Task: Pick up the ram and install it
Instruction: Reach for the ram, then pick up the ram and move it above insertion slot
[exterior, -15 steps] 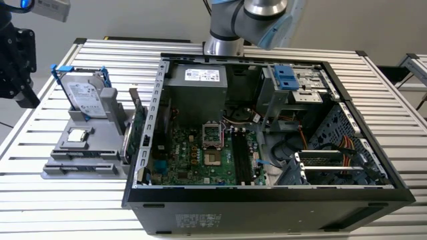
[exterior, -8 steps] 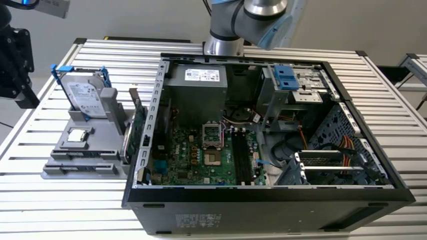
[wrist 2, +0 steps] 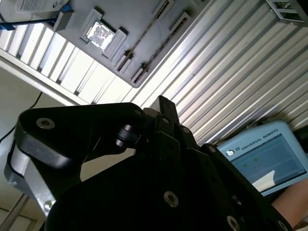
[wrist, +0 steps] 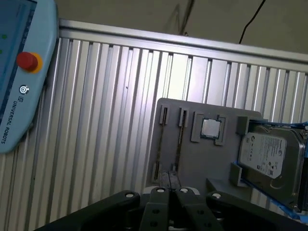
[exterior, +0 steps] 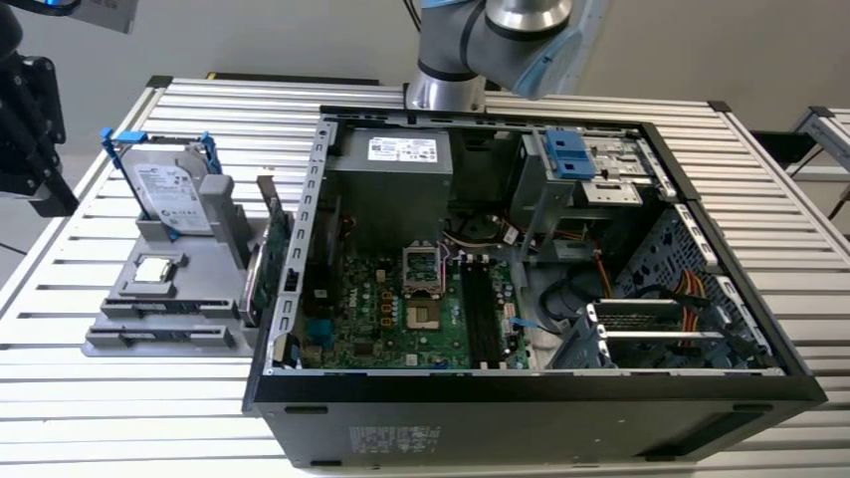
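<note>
A slatted metal counter [exterior: 106, 398] is seen carrying an open computer case [exterior: 531, 418], which is laid on its side with the main board [exterior: 398, 319] exposed. Toward the exterior view's left, a grey holder [exterior: 159, 329] is set on the counter just beside the case. A hard drive [exterior: 170, 189] is stood upright in it. The hand [wrist: 169, 182] is held over the holder's slotted end, its fingers drawn narrow together, with nothing seen between them. The ram [exterior: 275, 269] is stood on edge in the holder's two long slots. A small square chip [exterior: 157, 267] is laid flat in the holder.
</note>
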Robot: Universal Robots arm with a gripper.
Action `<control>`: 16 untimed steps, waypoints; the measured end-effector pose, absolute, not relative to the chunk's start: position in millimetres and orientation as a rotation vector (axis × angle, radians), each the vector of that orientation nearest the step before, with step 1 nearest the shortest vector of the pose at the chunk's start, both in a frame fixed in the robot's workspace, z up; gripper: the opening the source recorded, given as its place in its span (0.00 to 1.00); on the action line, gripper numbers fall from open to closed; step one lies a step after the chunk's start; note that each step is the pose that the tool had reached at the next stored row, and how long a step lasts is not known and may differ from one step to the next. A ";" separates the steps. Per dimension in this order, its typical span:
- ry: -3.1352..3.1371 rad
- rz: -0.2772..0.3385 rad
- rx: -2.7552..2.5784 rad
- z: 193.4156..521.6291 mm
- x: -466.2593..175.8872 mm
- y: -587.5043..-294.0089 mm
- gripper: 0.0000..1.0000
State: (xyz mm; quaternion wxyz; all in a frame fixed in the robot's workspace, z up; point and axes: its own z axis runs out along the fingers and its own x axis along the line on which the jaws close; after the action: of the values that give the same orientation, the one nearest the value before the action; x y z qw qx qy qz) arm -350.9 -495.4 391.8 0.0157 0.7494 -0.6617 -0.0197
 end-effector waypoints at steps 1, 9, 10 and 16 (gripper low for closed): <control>-2.058 -0.061 2.331 391.8 -350.9 -495.4 0.00; -2.058 -0.061 2.331 391.8 -350.9 -495.4 1.00; -2.058 -0.061 2.331 391.8 -350.9 -495.4 1.00; -2.058 -0.061 2.331 391.8 -350.9 -495.4 1.00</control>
State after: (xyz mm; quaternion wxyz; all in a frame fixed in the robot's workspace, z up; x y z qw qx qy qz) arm -350.9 -495.4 391.8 0.0156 0.7494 -0.6617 -0.0196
